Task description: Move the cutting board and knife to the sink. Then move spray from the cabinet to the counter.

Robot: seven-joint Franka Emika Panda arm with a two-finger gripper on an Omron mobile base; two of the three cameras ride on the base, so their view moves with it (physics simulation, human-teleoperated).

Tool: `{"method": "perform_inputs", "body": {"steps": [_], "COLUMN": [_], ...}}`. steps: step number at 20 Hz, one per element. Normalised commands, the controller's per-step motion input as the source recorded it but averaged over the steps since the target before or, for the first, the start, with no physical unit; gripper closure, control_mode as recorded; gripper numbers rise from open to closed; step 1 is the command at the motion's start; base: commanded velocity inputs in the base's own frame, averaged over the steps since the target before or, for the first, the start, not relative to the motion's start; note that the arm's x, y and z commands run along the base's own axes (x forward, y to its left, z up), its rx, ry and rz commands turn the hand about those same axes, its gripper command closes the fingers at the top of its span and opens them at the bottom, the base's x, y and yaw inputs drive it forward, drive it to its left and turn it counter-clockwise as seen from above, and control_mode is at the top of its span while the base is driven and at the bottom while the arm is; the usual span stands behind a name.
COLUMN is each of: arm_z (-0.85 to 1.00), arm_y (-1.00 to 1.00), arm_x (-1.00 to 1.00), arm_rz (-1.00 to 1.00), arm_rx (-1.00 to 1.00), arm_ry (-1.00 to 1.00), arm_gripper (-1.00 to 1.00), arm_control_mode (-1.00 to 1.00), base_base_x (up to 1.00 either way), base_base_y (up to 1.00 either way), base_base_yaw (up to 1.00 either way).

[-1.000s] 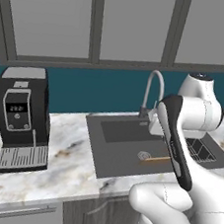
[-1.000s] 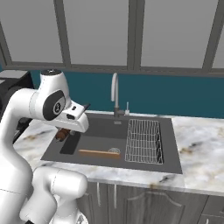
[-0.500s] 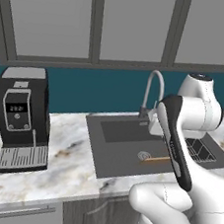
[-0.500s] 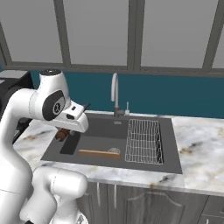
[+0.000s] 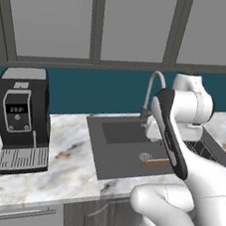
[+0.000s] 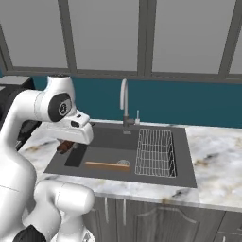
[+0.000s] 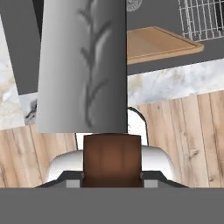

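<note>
— Where is the knife [image 7: 83,65]?

— In the pincer [image 7: 112,177]. The hand view has the dark reddish-brown handle wedged between the two fingers, so the pincer is clamped on the knife, with the broad grey blade running up and away from the camera. In the right base view the handle [image 6: 65,147] shows just under the hand and the dark blade hangs over the left end of the sink [image 6: 184,156].

— Is the blade touching the basin floor?

— No; in the right base view it is held up well above the basin.

— And the cutting board [image 6: 107,165]?

— It lies flat in the sink, along the front of the basin, next to the round drain. The left base view shows a strip of it [image 5: 154,161] beside the arm, and the hand view shows it [image 7: 157,43] beyond the blade.

— What else is in the sink?

— A wire rack [image 6: 155,151] fills its right part, and the curved faucet [image 6: 124,101] stands at the back edge.

— Anything on the surface [image 5: 62,171]?

— A black coffee machine [image 5: 22,114] stands on the marbled slab, well to the left of the sink. Grey-fronted wall cabinets [image 5: 136,22] hang above.
</note>
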Motion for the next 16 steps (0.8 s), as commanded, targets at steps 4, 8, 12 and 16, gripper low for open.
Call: {"method": "perform_inputs", "body": {"steps": [4,8,12,16], "arm_z": [0.0,0.0,0.0,-0.06], "arm_y": [0.25,0.05,-0.02,-0.12], "arm_x": [0.01,0.12,0.32,0.31], "arm_rz": [0.0,0.0,-0.01,-0.06], "arm_rx": [-0.02,0.0,0.0,0.0], "arm_ry": [0.43,0.45,0.45,0.46], "arm_gripper": [1.0,1.0,1.0,1.0], "arm_control_mode": [-1.0,-1.0,-1.0,-1.0], "base_base_x": [0.0,0.0,0.0,0.0], "base_base_y": [0.0,0.0,0.0,0.0], "base_base_yaw": [0.0,0.0,0.0,0.0]}}
